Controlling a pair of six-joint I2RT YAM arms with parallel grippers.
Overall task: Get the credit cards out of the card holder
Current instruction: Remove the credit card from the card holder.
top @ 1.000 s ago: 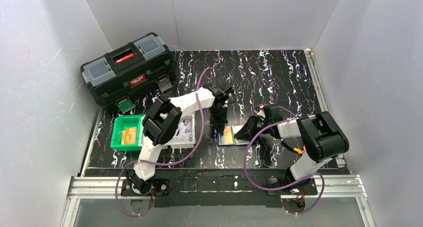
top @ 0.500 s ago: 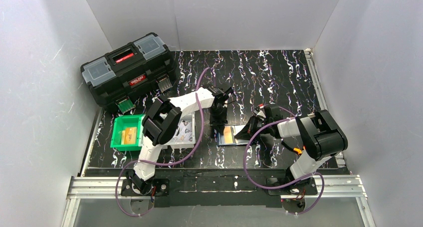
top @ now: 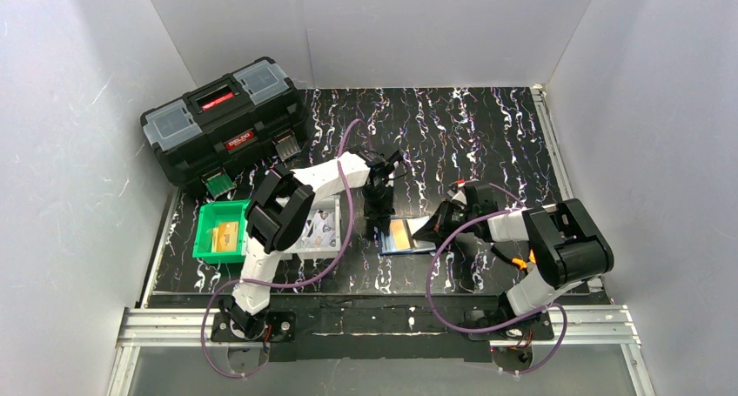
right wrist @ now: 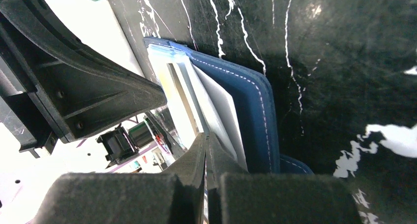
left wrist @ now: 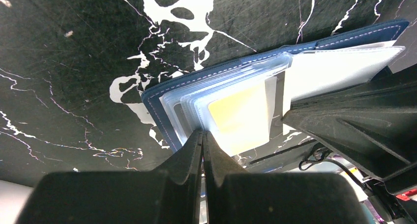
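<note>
The card holder (top: pixel 416 238) lies spread open on the black, white-veined worktop (top: pixel 470 135), between the two arms and near the front edge; its navy cover (left wrist: pixel 153 105) faces down and its clear pockets (left wrist: pixel 196 98) fan upward. One of the credit cards (top: pixel 399 233), orange-yellow, sits inside the pockets; in the left wrist view it shows through the clear plastic (left wrist: pixel 239 116), with a white leaf beside it.

The left claw (top: pixel 380 218) points down at the holder's left side; its fingers are pressed together with no gap, their tips (left wrist: pixel 202 133) touching the edge of the stacked pockets; whether a leaf is nipped between them I cannot tell. The right claw (top: pixel 432 228) comes in from the holder's right side; its fingers are likewise pressed together, tips (right wrist: pixel 206 135) against the pale inner leaves just inside the navy cover (right wrist: pixel 255 111); again I cannot tell whether anything is caught between them. The two claws stand close, facing each other across the holder.

To the left, a green bin (top: pixel 209 239) sits near the edge; a black toolbox (top: pixel 222 117) stands behind it.
</note>
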